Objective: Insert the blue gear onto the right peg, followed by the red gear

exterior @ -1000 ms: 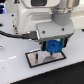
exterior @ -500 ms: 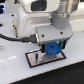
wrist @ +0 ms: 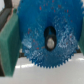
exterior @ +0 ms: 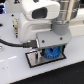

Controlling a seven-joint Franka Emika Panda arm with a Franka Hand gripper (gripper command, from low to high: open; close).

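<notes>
In the wrist view the blue gear (wrist: 47, 37) fills the frame, clamped between the green fingers (wrist: 9, 42), with a pale peg tip visible through its centre hole. In the exterior view the gripper (exterior: 50, 52) holds the gear low over the shiny, black-edged base plate (exterior: 33, 60). The first step appears in hand: seating the blue gear. The next move likely calls for straight descent, then release. The red gear is not visible.

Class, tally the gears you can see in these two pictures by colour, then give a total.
Blue gear: 1
Red gear: 0 in view
Total: 1
</notes>
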